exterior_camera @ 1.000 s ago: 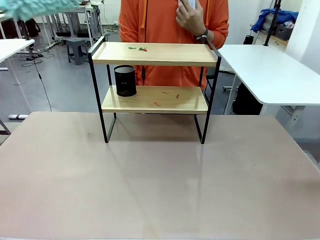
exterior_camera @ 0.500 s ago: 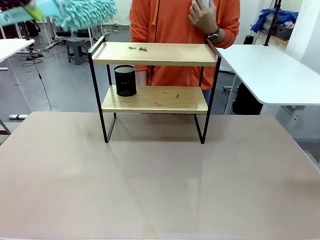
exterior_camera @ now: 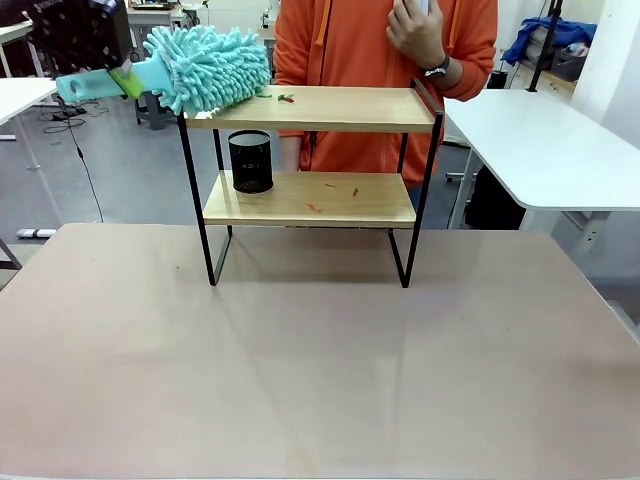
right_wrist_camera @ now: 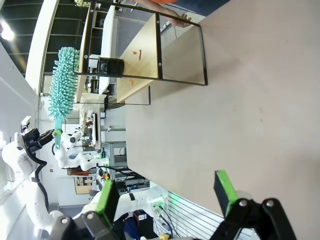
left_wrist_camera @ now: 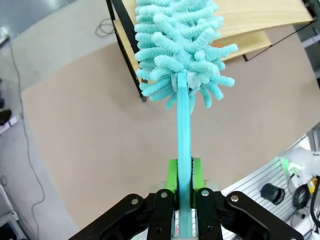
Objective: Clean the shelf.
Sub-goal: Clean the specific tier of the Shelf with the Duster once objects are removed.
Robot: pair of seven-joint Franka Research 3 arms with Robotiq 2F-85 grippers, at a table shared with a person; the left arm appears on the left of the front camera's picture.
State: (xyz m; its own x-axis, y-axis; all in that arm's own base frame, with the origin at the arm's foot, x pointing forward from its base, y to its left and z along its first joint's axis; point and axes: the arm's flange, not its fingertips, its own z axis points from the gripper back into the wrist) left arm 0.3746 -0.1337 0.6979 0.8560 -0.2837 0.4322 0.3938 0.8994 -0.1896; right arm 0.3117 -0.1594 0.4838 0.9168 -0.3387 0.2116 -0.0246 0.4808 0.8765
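Observation:
The shelf (exterior_camera: 310,110) stands at the table's far side, two light boards in a black frame; it also appears sideways as the shelf (right_wrist_camera: 140,70) and from above as the shelf (left_wrist_camera: 250,20). Small red and green scraps (exterior_camera: 280,97) lie on the top board, orange scraps (exterior_camera: 335,190) on the lower one. My left gripper (exterior_camera: 95,45) is shut on the teal handle of a fluffy turquoise duster (exterior_camera: 205,65), whose head hangs over the top board's left end. The duster (left_wrist_camera: 182,55) rises from my left gripper (left_wrist_camera: 184,187). My right gripper (right_wrist_camera: 167,195) is open above the table.
A black mesh cup (exterior_camera: 251,161) stands on the lower board's left side. A person in an orange hoodie (exterior_camera: 385,60) stands right behind the shelf, one hand raised. A white table (exterior_camera: 540,140) sits at the right. The beige tabletop (exterior_camera: 320,370) lies in front.
My left gripper has carried the duster right and down from the upper left corner; its head now reaches the shelf's top left end. The person has shifted slightly right.

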